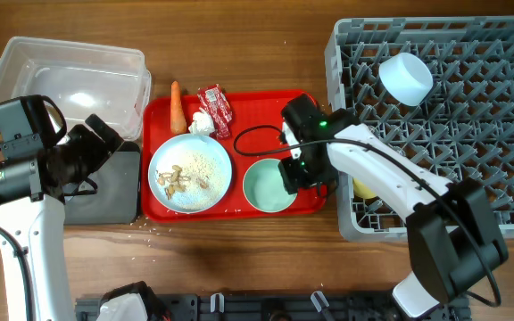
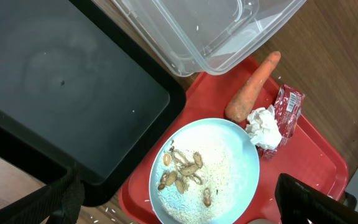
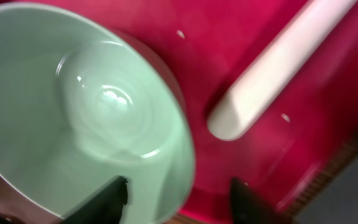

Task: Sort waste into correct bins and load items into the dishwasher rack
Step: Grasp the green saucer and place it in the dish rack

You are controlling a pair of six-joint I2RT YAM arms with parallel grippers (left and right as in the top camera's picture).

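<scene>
Two items are counted in the dishwasher rack (image 1: 489, 116) from overhead: a light blue bowl (image 1: 406, 78) upturned on the pegs and a small yellow cup (image 1: 362, 189), half hidden under the right arm. No waste is seen in the clear tub (image 1: 70, 80) or the black tray (image 1: 114, 192). On the red tray (image 1: 266, 107) lie the carrot (image 1: 177, 105), snack wrapper (image 1: 214, 109), tissue (image 1: 202, 125), the light blue plate (image 1: 223, 189) with its food scraps (image 1: 177, 178), and the pale green bowl (image 1: 269, 187). The left gripper (image 1: 105, 141) hangs over the black tray; the right gripper (image 1: 297, 174) is down at the green bowl. From the left wrist, its fingers are seen well apart, nothing between them, the loaded plate below. From the right wrist, blurred, the fingers (image 3: 107, 202) are seen parted astride the green bowl's rim, not yet clamped, and the white spoon (image 3: 278, 68) lies just beside on the tray. Sorting is judged under way; plate, green bowl and spoon are left to load.
</scene>
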